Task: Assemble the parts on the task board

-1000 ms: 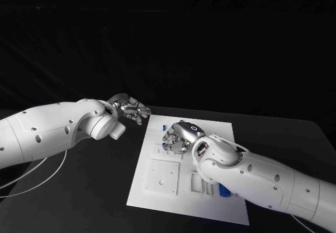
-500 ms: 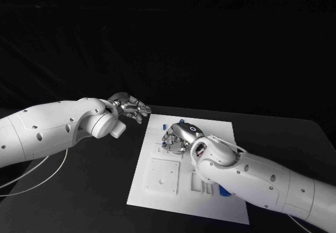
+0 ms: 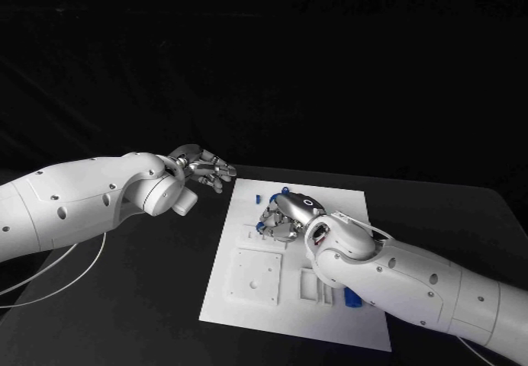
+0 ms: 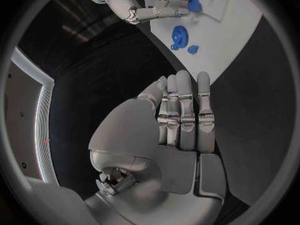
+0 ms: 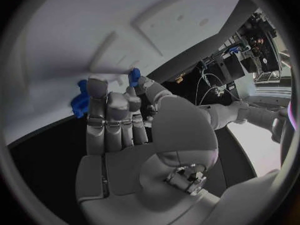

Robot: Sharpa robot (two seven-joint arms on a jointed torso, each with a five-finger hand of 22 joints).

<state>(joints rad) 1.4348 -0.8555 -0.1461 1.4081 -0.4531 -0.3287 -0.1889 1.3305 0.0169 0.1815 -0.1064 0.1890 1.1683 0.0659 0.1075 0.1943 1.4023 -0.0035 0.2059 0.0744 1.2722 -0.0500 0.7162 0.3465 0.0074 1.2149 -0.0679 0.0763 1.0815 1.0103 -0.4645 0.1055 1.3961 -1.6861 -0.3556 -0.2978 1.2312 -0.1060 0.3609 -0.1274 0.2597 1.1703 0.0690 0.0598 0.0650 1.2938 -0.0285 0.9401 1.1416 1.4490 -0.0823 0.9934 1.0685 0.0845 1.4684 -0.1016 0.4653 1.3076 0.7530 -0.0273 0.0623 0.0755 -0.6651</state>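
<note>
The white task board (image 3: 330, 200) lies in the middle of the black table. My right hand (image 3: 288, 216) hovers palm down over its far half and pinches a small blue part (image 5: 134, 77) between thumb and fingertip, close above the board (image 5: 75, 30). That part (image 4: 194, 5) also shows at the right hand's fingertips (image 4: 150, 11). A blue gear (image 4: 180, 35) and a smaller blue piece (image 4: 192, 49) lie on the board near its far edge; the gear (image 5: 80, 100) sits just beyond my right fingers. My left hand (image 3: 202, 168) hangs off the board's far left corner with straight fingers (image 4: 184, 110), holding nothing.
Another blue part (image 3: 352, 298) lies at the board's near right, beside my right forearm. A square recessed block (image 3: 255, 278) and narrow slots (image 3: 313, 288) take up the board's near half. A thin cable (image 3: 66, 267) runs over the table at the left.
My right hand has shifted slightly to the right over the board's far half with the blue part. The left hand has barely moved.
</note>
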